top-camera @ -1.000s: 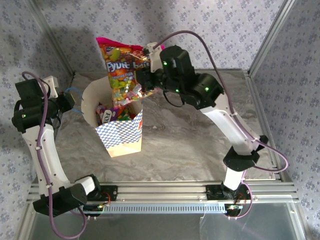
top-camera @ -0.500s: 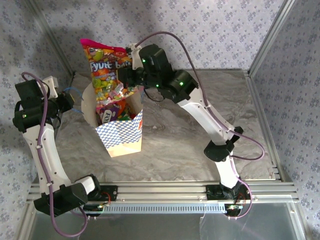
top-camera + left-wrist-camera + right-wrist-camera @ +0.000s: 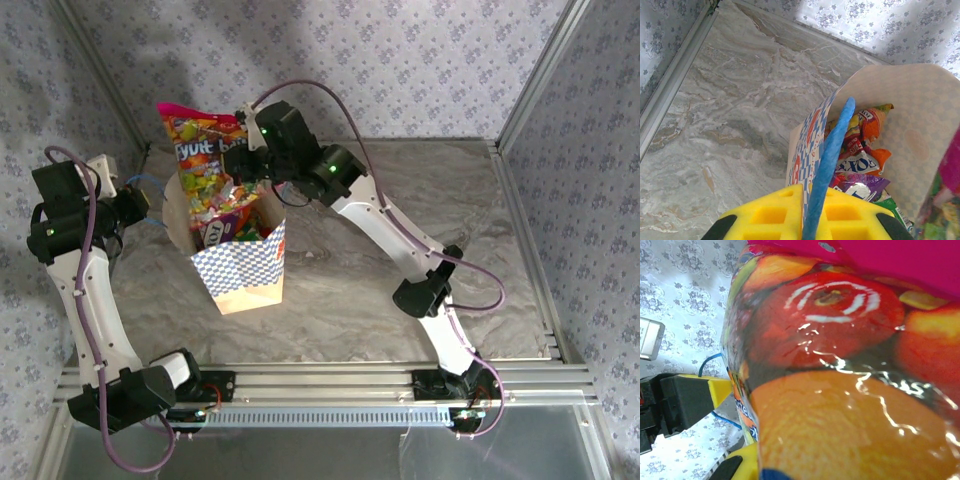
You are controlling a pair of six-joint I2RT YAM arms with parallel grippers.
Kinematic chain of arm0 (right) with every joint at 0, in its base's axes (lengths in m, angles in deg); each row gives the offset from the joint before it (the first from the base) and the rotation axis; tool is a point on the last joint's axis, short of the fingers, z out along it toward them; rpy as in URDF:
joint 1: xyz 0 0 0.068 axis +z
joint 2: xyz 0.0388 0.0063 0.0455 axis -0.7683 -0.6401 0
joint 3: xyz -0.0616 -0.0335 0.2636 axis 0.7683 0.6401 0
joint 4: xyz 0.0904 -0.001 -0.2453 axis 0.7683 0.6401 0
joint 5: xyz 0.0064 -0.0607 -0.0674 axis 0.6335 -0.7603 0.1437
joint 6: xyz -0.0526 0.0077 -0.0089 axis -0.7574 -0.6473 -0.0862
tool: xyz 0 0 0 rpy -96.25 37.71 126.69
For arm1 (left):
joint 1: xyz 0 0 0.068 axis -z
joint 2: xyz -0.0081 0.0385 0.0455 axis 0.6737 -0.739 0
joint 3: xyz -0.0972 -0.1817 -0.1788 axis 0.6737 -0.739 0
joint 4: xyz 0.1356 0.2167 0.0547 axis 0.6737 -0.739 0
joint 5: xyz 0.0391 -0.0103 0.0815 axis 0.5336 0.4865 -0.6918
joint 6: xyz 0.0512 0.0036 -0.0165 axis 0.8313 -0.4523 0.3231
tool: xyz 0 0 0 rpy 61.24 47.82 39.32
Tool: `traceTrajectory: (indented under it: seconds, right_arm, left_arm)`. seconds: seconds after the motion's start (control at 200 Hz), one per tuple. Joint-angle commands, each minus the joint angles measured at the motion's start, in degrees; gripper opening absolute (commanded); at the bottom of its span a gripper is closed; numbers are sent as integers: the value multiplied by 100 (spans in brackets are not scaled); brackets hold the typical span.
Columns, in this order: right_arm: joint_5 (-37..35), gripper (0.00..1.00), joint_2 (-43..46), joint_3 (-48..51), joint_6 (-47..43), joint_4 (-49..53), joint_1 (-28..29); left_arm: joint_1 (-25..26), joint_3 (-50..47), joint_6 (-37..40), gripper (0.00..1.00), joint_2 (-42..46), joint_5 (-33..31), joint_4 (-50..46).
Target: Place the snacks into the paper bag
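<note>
Pale wallpaper with a small grey-blue floral print (image 3: 420, 60) closes the cell on three sides, with aluminium posts (image 3: 545, 70) at the corners. The counter (image 3: 400, 260) is grey marbled stone.

The right end effector (image 3: 240, 168) is clamped on the right edge of the large pink-topped packet (image 3: 203, 165). It holds the packet upright, with the lower end inside the mouth of the paper bag (image 3: 245, 272) and the upper half above the rim. From overhead the packet's white lettering reads roughly "yuit" and "ba", part of it cut off. The right wrist view, pressed close, gives glossy printed fruit instead, a red apple over an orange, under a pink band.

The left end effector (image 3: 802, 212) has its yellow pads (image 3: 767, 215) closed on the bag's blue cord handle (image 3: 832, 145), which runs up between them. Its camera looks down into the bag at the smaller packets (image 3: 860, 150): orange, red, purple, green, and a white one with blue letters too skewed to read.

The bag stands left of centre on the counter, its blue-white checkered front toward the arm bases.
</note>
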Motion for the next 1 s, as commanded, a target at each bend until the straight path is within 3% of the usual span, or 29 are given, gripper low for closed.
traceTrajectory:
  seconds: [0.0, 0.994]
  right_arm:
    - [232, 0, 108, -423, 178, -1031, 38]
    - [262, 0, -122, -375, 531, -462, 275]
  left_arm:
    - [-35, -16, -27, 12, 47, 138, 158]
    - [-35, -34, -44, 12, 37, 147, 132]
